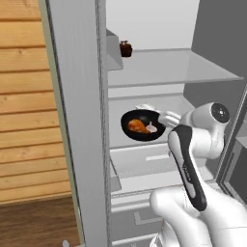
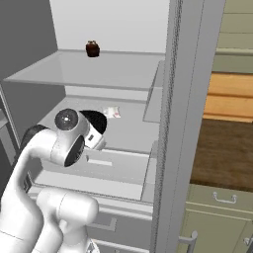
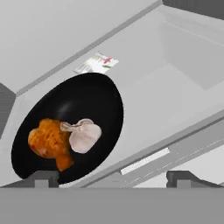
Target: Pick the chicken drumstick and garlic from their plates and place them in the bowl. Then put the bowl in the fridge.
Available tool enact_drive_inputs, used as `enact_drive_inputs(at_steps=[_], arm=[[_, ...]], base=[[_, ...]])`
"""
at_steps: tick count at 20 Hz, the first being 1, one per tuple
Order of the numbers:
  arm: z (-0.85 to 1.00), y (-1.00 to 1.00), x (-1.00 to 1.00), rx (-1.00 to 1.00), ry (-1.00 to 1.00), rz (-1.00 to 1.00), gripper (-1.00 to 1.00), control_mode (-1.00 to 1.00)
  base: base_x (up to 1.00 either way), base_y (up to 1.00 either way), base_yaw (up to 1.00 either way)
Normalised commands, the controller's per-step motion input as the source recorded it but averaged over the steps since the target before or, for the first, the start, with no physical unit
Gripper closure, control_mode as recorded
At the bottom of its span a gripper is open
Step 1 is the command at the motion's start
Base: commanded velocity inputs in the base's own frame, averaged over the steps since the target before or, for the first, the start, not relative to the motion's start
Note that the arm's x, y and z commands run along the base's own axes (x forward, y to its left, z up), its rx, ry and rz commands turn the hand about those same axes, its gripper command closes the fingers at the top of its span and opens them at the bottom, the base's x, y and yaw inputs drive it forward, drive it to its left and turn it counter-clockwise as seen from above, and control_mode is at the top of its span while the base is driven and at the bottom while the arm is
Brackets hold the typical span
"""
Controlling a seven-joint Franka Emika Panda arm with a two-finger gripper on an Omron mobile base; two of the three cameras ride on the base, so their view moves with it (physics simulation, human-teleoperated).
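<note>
Black bowl (image 3: 70, 131) sits on fridge (image 1: 159, 67) middle shelf, chicken drumstick (image 3: 50, 142) and garlic (image 3: 84, 135) inside, touching. Hand (image 3: 113, 177) released, fingertips spread wide, nothing between them. Best to back straight out, level, clear of the rim. Right base view: arm hides most of bowl.

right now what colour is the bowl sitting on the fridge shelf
Glossy plain black; the bowl shows best in the hand view, holding the drumstick and garlic.
</note>
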Motion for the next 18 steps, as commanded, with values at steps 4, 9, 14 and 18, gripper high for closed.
enact_drive_inputs(at_steps=[4, 9, 14, 18], arm=[[0.89, 0.00, -1.00, 0.00, -0.03, 0.00, -1.00, -1.00], [0.88, 0.00, -1.00, 0.00, 0.00, 0.00, -1.00, -1.00], [0.44, 0.00, -1.00, 0.00, -0.04, 0.00, -1.00, -1.00], [0.01, 0.00, -0.63, 0.00, 0.00, 0.00, -1.00, -1.00]], base=[[0.00, 0.00, 0.00], [0.00, 0.00, 0.00], [0.00, 0.00, 0.00], [0.00, 0.00, 0.00]])
